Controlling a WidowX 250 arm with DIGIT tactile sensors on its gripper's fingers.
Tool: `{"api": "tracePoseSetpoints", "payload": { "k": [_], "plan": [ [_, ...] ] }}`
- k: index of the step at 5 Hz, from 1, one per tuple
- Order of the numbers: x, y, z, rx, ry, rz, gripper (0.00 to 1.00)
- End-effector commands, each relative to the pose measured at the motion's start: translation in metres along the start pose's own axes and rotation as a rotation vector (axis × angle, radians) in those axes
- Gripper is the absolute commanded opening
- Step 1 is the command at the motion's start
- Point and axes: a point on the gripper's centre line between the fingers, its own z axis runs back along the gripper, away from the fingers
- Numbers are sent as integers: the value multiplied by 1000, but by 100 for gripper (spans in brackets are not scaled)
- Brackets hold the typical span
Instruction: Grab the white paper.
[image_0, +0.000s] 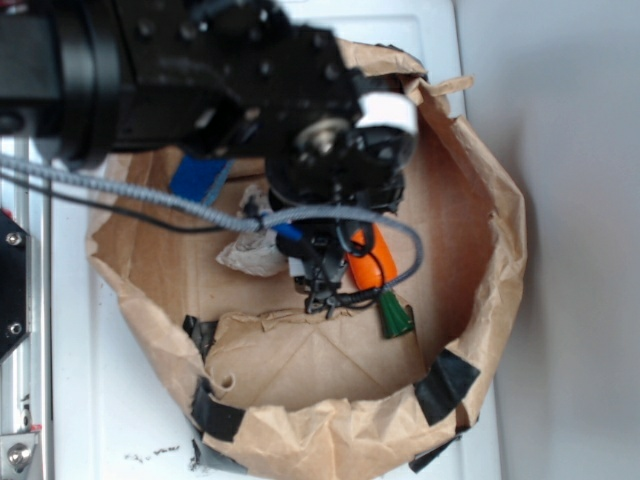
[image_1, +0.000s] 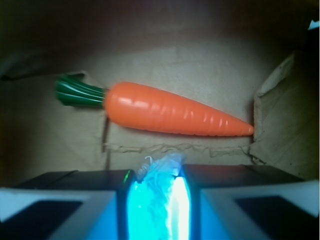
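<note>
Tabletop (image_0: 110, 420): white surface under everything; its left edge met a metal rail, its right edge fell off to grey floor.
Brown paper bag (image_0: 505, 240): sat open across the middle of the tabletop, reaching toward the near edge, walls rolled down, black tape patches along the near rim.
Arm (image_0: 150, 70): black, came in from the far-left corner and hung over the bag's interior, a grey cable looping beneath it.
Gripper (image_0: 318, 285): pointed down onto the bag floor near the bag's middle; in the wrist view (image_1: 159, 200) the two fingers stood close together at the bottom edge, with crumpled material lit blue filling the narrow gap between them, so they looked clenched on it.
Carrot (image_1: 175, 115): orange, lay flat on the bag floor just beyond the fingers, green top to the left in the wrist view, tip to the right.
White paper (image_0: 255, 252): crumpled off-white wad on the bag floor, on the gripper's left-edge side, touching it; its pinched end (image_1: 160, 167) poked up from between the fingers.
Paper's long axis: cannot tell; irregular wad, partly hidden by the gripper.
Blue rectangle (image_0: 200, 180): flat against the far-left inner wall, partly under the arm.
</note>
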Motion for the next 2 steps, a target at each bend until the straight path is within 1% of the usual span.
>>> {"api": "tracePoseSetpoints", "payload": {
  "k": [1, 2],
  "plan": [
    [16, 11, 72, -37, -93, 46, 0],
    [17, 13, 72, -11, -109, 47, 0]
  ]
}}
